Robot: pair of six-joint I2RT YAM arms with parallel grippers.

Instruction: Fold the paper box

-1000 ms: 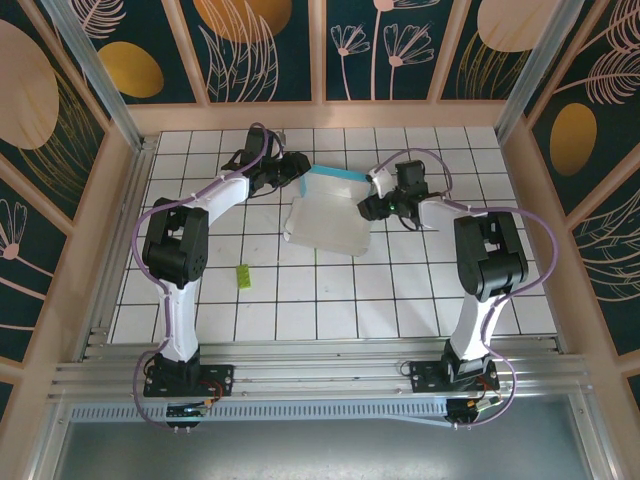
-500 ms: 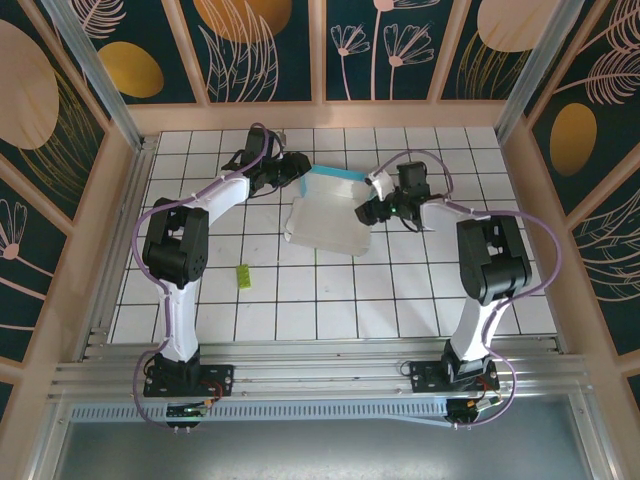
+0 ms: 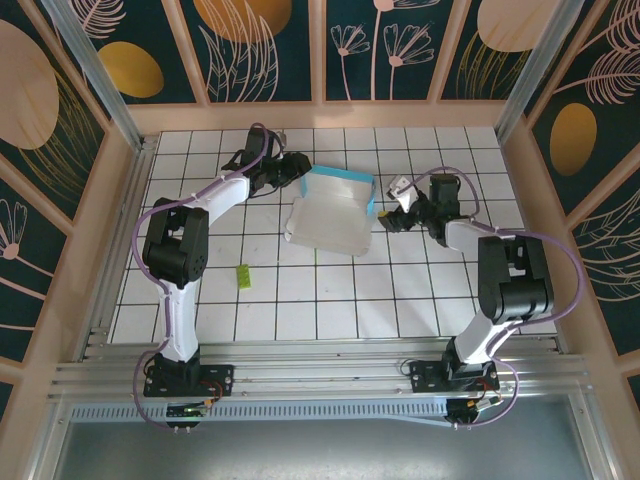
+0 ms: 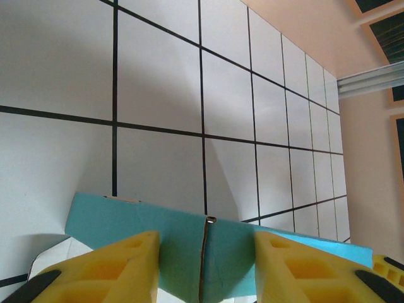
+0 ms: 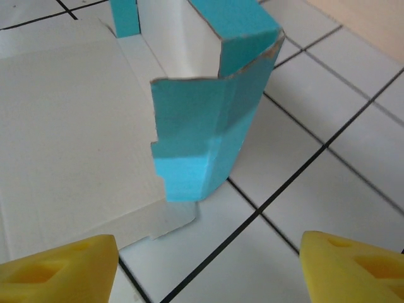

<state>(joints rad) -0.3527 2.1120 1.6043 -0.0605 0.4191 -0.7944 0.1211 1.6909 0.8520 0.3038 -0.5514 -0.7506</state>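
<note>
The paper box (image 3: 322, 218) lies open in the middle of the tiled table, whitish-grey face up, with cyan walls raised along its far edge and right corner. My left gripper (image 3: 302, 168) is at the far left corner of the box. In the left wrist view its yellow fingers (image 4: 136, 252) are closed on a cyan wall (image 4: 177, 224) with a seam down it. My right gripper (image 3: 386, 212) is open just right of the box, touching nothing. The right wrist view has the upright cyan corner flap (image 5: 208, 132) a little ahead of my open right gripper (image 5: 208, 243).
A tiny yellow-green scrap (image 3: 243, 276) lies on the tiles near the left arm. Wooden walls (image 3: 330, 115) fence the table at the back and sides. Bare tiles (image 3: 330, 300) stretch between the box and the arm bases.
My right gripper has drawn back to the right, off the box's right side, and the cyan right flap now stands free. The left gripper has stayed put.
</note>
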